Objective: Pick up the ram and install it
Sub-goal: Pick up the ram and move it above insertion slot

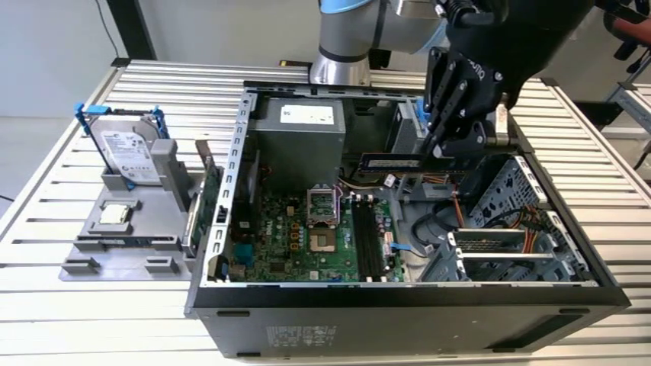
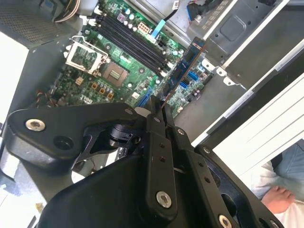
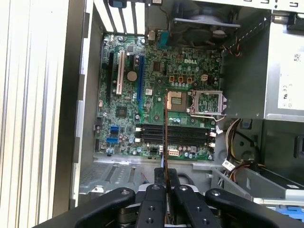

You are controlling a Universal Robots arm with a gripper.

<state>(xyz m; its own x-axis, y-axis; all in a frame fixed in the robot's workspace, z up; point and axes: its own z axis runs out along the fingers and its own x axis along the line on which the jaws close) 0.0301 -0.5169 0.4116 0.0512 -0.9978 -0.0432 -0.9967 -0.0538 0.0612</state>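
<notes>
The ram is a long dark stick with a white label, held level above the open computer case. My gripper is shut on it near its middle. In the second wrist view the ram sticks out from my gripper over the green motherboard. In the first wrist view the ram is seen edge-on, running from my gripper across the black memory slots. These memory slots lie well below and toward the exterior view's left of the stick.
A grey power supply fills the case's back, and a drive cage takes the exterior view's right. The CPU socket sits beside the slots. On a grey stand outside the case are a hard drive in a blue frame and a green card.
</notes>
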